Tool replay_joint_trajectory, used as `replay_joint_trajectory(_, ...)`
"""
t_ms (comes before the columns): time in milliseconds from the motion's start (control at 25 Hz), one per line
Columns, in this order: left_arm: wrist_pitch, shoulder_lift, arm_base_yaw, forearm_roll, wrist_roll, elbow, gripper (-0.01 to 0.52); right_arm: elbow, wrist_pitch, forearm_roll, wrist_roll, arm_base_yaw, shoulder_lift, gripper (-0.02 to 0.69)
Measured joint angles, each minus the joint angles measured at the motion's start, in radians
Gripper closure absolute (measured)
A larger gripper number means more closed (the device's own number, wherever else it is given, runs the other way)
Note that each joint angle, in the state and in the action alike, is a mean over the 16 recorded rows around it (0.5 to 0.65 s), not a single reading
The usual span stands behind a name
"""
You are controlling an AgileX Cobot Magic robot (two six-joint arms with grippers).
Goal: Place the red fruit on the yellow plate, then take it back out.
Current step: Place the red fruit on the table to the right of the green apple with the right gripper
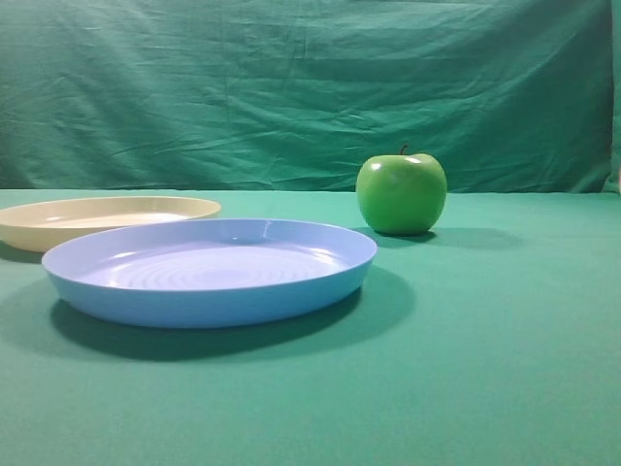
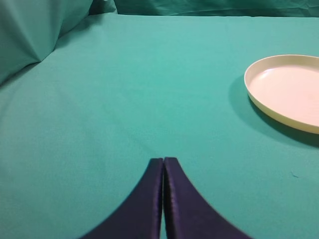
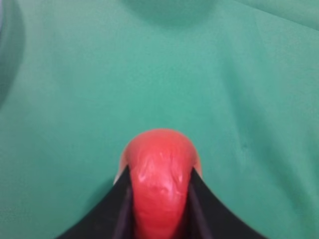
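Exterior high view: two plates [image 1: 209,296], one green apple [image 1: 401,193]; right tool [image 3: 159,199] grips one red fruit [image 3: 159,169], left tool [image 2: 163,167] closed.

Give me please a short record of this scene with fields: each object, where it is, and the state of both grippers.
red fruit: between the right gripper fingers, above the green cloth
yellow plate: empty, on the cloth, behind and left of the blue plate
blue plate: empty, front centre
green apple: upright on the cloth, right of both plates
left gripper: shut, holds nothing, over bare cloth
right gripper: closed on the red fruit
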Motion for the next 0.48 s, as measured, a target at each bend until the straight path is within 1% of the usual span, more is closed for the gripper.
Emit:
replay_joint_trajectory(160, 0.0, 0.0, 0.0, 0.0, 0.0, 0.0, 0.514, 0.001, -0.044, -0.004, 0.0, 0.0, 0.041, 0.254)
replay_joint_trajectory(320, 0.0, 0.0, 0.0, 0.0, 0.0, 0.0, 0.514, -0.009, -0.047, -0.005, 0.0, 0.0, 0.037, 0.138)
replay_joint_trajectory(400, 0.0, 0.0, 0.0, 0.0, 0.0, 0.0, 0.514, -0.02, -0.034, -0.005, 0.0, 0.0, 0.02, 0.09)
replay_joint_trajectory(480, 0.0, 0.0, 0.0, 0.0, 0.0, 0.0, 0.514, -0.038, -0.007, -0.005, 0.0, 0.0, -0.008, 0.056)
